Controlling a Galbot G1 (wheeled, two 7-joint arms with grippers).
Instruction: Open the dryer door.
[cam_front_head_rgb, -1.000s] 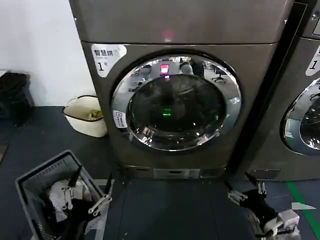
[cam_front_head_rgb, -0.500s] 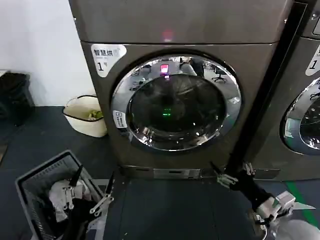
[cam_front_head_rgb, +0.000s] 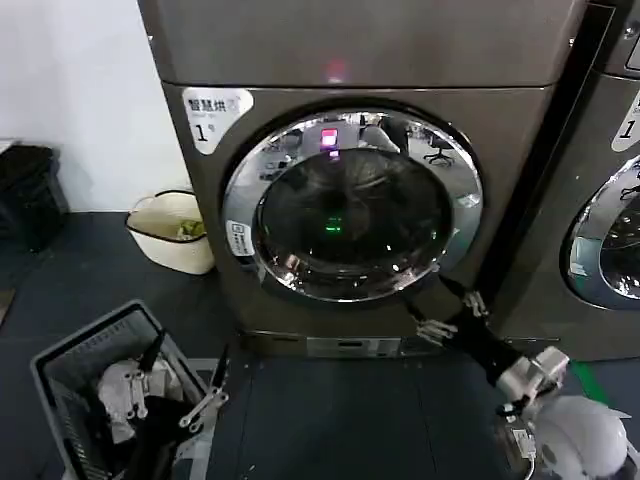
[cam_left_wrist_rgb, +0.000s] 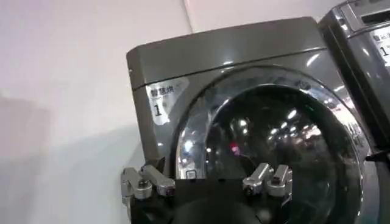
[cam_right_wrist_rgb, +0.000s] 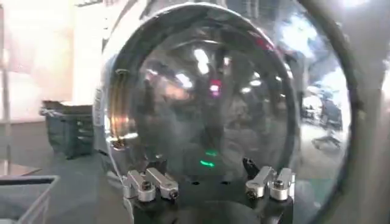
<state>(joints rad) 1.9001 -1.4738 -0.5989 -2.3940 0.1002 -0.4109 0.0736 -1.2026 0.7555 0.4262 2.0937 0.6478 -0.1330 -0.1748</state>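
Waiting on: dryer door (cam_front_head_rgb: 352, 205) looks fully seated in its bronze-grey machine (cam_front_head_rgb: 350, 60), so I'd say nothing's opened yet.
Left to do: pretty much everything, catch the door's edge and swing it out.
Right hand (cam_front_head_rgb: 450, 313): reaching up at the door's lower right chrome ring, fingers spread wide, holding nothing; can't tell if it's touching the ring.
Left hand (cam_front_head_rgb: 185, 385): parked low on the near left over the laundry basket (cam_front_head_rgb: 60, 380), fingers apart, empty.
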